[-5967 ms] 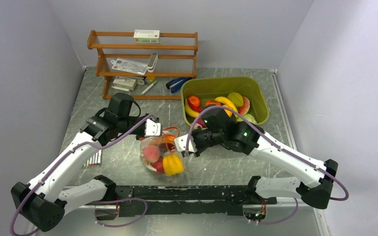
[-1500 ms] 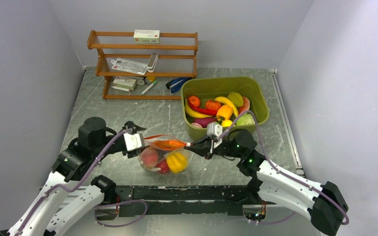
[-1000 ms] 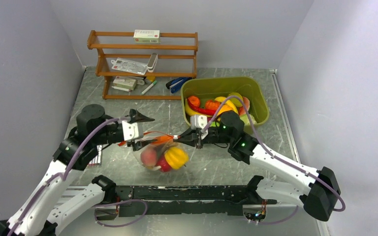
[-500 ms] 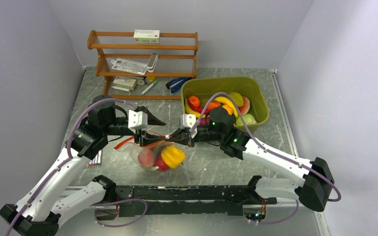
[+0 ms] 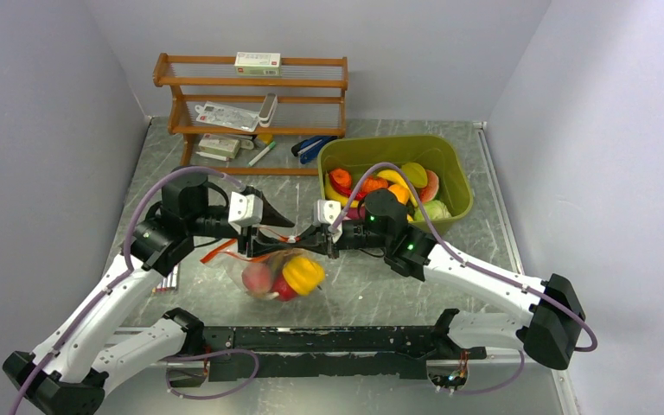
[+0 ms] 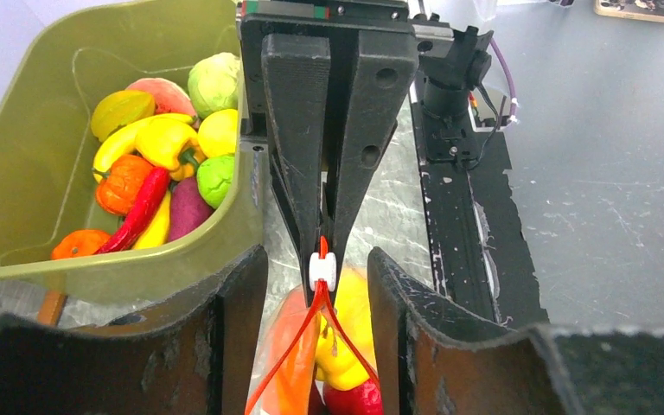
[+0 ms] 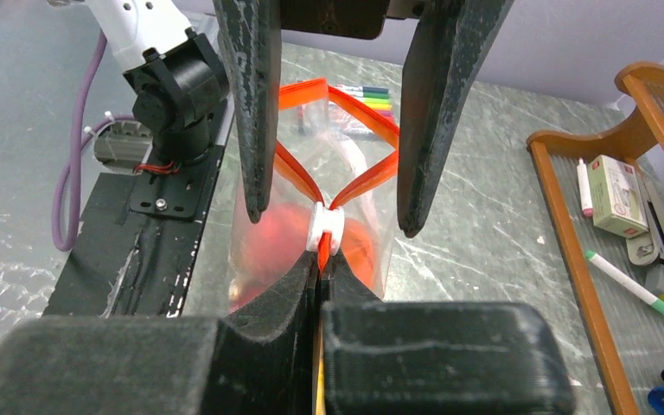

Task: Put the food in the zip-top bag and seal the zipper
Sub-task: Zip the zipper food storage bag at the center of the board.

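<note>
**Bag pinched at zipper**

The zipper of the bag is clamped by the closed right gripper beside the white slider, which is straddled by the parted left gripper. Food (a yellow pepper included) is seen inside.

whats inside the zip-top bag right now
Through the clear zip-top bag you can see a yellow pepper, a pink fruit and a red piece. Anything beneath or behind them is covered. The zipper is partly open.
</note>
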`<state>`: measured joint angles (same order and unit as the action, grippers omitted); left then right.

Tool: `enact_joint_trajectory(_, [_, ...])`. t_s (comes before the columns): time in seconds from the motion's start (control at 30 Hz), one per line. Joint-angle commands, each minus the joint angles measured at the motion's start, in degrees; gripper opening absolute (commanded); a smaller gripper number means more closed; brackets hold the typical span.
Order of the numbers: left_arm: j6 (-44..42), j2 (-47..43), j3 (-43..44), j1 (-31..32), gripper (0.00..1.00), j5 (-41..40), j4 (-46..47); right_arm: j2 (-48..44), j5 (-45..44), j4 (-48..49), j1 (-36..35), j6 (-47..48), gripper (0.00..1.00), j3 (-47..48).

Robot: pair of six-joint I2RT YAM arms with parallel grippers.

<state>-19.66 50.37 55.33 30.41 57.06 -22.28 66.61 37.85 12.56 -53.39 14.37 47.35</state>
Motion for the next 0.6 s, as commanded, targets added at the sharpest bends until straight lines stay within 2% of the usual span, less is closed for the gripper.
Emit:
enact_joint_trajectory(0.0, [0.04, 1.05, 0.25, -0.27, 0.46, 2.29, -0.81, -0.4, -1.01, 2.21, -0.39, -0.2, 0.0, 0.99])
enact_joint_trajectory(0.57, [-1.72, 1.75, 0.71, -0.2, 0.39, 2.9, -1.71, -1.77, -1.24, 2.25, -0.48, 0.11, 0.0, -0.22])
